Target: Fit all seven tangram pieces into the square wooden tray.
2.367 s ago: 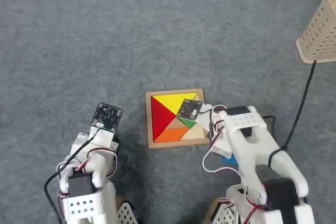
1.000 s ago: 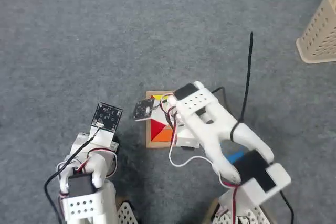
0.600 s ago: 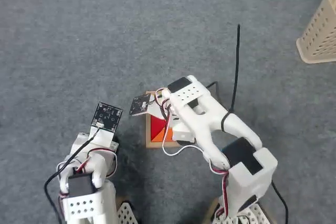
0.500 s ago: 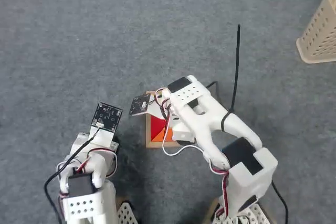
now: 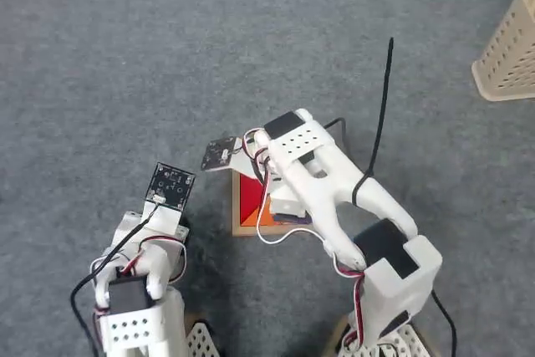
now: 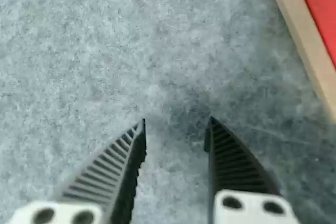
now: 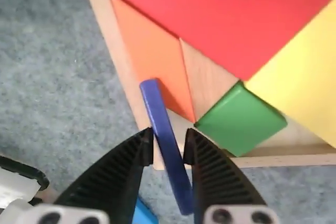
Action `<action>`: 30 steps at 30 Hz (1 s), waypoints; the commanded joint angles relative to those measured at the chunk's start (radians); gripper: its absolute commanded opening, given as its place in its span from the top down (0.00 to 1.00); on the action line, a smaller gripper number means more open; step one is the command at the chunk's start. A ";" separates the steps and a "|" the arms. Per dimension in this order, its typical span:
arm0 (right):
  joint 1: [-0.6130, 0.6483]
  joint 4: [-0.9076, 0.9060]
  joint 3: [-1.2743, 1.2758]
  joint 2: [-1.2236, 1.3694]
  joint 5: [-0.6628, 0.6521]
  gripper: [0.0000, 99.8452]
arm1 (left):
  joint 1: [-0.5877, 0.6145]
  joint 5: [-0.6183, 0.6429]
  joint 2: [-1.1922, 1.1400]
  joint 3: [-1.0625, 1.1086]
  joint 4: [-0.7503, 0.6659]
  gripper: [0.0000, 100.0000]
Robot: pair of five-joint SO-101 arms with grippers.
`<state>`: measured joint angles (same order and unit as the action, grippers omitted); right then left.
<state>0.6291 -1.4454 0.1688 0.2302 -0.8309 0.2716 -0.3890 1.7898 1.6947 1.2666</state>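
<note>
Right arm [image 5: 334, 194] has swung in from the right of the square wooden tray [image 5: 236, 211] and now lies across most of it; left arm [image 5: 142, 236] hasn't budged. High view: tray's left rim and a strip of the red wooden triangle [image 5: 251, 196] show past the arm, all on the grey felt desk [image 5: 125, 64]. Left wrist view: left end effector [image 6: 176, 124] is spread apart with nothing in it, low over bare felt near the tray rim. Looks parked there to stay out of the way. Right wrist view: right end effector [image 7: 168, 135] is clamped on a dark blue flat wooden piece [image 7: 160, 124], pinched by its faces and held on edge over the tray rim, beside the orange wooden parallelogram [image 7: 149, 61]. Can't tell its shape edge-on. Red, orange, green wooden square [image 7: 241, 121] and yellow wooden triangle [image 7: 299, 82] are seated flat. Plain wood-coloured patch [image 7: 207, 85] between orange and green: can't tell if it's tray floor or an unpainted piece. If floor, likely the target. With this grip the blue piece probably needs tipping flat to drop in.
</note>
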 commanded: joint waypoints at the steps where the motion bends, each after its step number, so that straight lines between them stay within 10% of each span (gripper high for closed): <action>1: -0.059 -0.024 -0.077 -0.013 0.009 0.90 | 0.000 0.006 0.009 -0.007 0.003 0.82; 11: -0.110 -0.015 -0.117 -0.005 0.021 0.90 | 0.000 0.006 0.009 -0.007 0.003 0.82; 30: -0.229 0.225 0.296 -0.374 0.496 0.99 | 0.000 0.006 0.009 -0.007 0.003 0.82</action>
<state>0.4557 -1.1722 0.4404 0.0092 -0.3475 0.2716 -0.3890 1.7898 1.6947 1.2666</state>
